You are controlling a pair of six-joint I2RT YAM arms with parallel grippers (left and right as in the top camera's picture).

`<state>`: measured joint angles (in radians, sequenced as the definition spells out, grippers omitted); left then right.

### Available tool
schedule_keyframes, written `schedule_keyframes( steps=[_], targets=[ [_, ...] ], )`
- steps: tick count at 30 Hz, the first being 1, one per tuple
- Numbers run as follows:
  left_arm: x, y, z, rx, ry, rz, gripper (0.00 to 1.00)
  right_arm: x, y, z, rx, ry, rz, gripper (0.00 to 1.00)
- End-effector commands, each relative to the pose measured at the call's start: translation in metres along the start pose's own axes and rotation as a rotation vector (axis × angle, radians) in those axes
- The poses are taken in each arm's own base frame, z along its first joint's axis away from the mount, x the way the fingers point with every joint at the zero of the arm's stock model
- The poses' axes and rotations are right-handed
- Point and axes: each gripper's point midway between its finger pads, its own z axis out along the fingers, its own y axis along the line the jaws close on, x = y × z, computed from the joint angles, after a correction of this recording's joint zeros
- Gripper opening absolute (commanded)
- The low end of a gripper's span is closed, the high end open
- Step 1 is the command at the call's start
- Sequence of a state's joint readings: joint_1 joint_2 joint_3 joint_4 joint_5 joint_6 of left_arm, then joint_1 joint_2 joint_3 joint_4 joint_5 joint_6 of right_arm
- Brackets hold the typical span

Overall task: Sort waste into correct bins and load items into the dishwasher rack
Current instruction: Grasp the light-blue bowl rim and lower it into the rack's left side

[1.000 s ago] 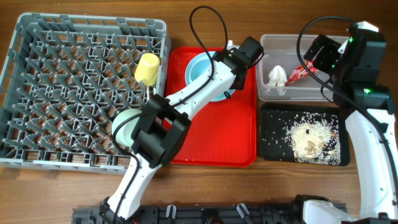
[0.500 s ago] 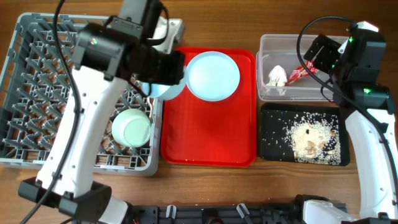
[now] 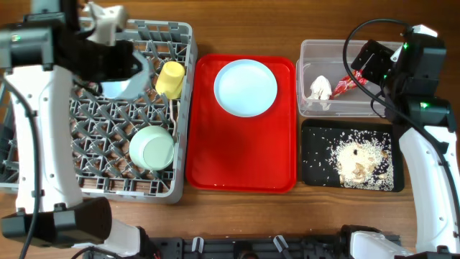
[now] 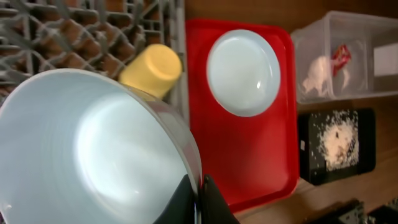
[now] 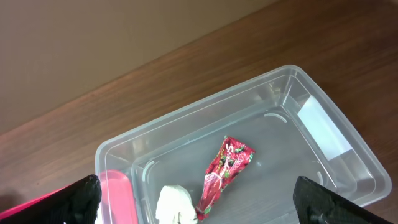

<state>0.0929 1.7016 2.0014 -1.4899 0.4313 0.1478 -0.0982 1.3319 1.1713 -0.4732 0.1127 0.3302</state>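
**Left arm, bowl-loading step.** The left claw [image 4: 200, 194] is pinching the rim of the pale blue round bowl [image 4: 93, 149], with one finger inside the wall and one outside. It is holding the bowl above the large square grey plastic dishwasher rack with upright pegs [image 3: 108, 188].

The small yellow cup [image 3: 171, 78] is lying in the rack just beside this claw, on the side toward the flat red serving tray [image 3: 241, 158]. The mint-green bowl [image 3: 152, 147] is sitting in the rack nearer the robot's base than the claw. The pale blue round plate [image 3: 246, 88] is waiting on the red tray, well apart from the claw.

The right claw [image 5: 209, 200] is hanging wide and empty over the clear rectangular plastic tub [image 5: 273, 93]. The shiny red snack wrapper [image 5: 227, 165] and the crumpled white tissue [image 5: 175, 205] are lying directly beneath it.

The step in hand, as judged, is seating the blue bowl. Good practice is lowering it into free cells clear of the cup, tilting it so that the pegs are propping its wall, and opening only once it is resting
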Motion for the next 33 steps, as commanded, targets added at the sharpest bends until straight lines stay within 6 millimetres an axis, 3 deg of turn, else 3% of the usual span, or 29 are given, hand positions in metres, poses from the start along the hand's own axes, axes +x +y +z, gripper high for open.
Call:
schedule_keyframes(
  steps=[1,3,6,9,12,14,19,23,24,25,26,29,31,33],
  targets=[
    [-0.005,0.029,-0.010,-0.028,-0.041,-0.042,0.04,0.000,0.000,0.001,-0.001,0.002,-0.015,1.00],
    [-0.007,0.021,-0.013,0.047,-0.059,-0.055,0.04,0.000,0.000,0.001,-0.001,0.002,-0.015,1.00],
    [-0.008,0.025,-0.015,0.056,-0.066,-0.070,0.04,0.000,0.000,0.001,-0.001,0.002,-0.015,1.00],
    [-0.003,0.043,-0.014,-0.039,-0.043,-0.106,0.04,0.000,0.000,0.001,-0.001,0.002,-0.015,1.00],
    [0.008,0.080,-0.006,-0.224,-0.009,-0.276,0.04,0.000,0.000,0.001,-0.001,0.002,-0.015,1.00],
    [0.013,0.100,0.009,-0.293,-0.001,-0.349,0.04,0.000,0.000,0.001,-0.001,0.002,-0.015,1.00],
    [0.050,0.133,0.083,-0.305,0.069,-0.467,0.04,0.000,0.000,0.001,-0.001,0.002,-0.015,1.00],
    [0.068,0.140,0.105,-0.305,0.098,-0.479,0.04,0.000,0.000,0.001,-0.001,0.002,-0.015,1.00],
    [0.068,0.139,0.105,-0.297,0.098,-0.480,0.08,0.000,0.000,0.001,-0.001,0.002,-0.015,1.00],
    [0.066,0.135,0.105,-0.275,0.092,-0.479,0.29,0.000,0.000,0.001,-0.001,0.002,-0.015,1.00],
    [0.059,0.125,0.101,-0.227,0.073,-0.476,0.34,0.000,0.000,0.001,-0.001,0.002,-0.015,1.00],
    [0.024,0.101,0.066,-0.150,-0.045,-0.431,0.42,0.000,0.000,0.001,-0.001,0.002,-0.015,1.00],
    [0.005,0.094,0.030,-0.189,-0.152,-0.388,0.57,0.000,0.000,0.001,-0.001,0.002,-0.014,1.00],
    [0.010,0.113,0.006,-0.359,-0.199,-0.397,0.58,0.000,0.000,0.001,-0.001,0.002,-0.014,1.00]
  ],
)
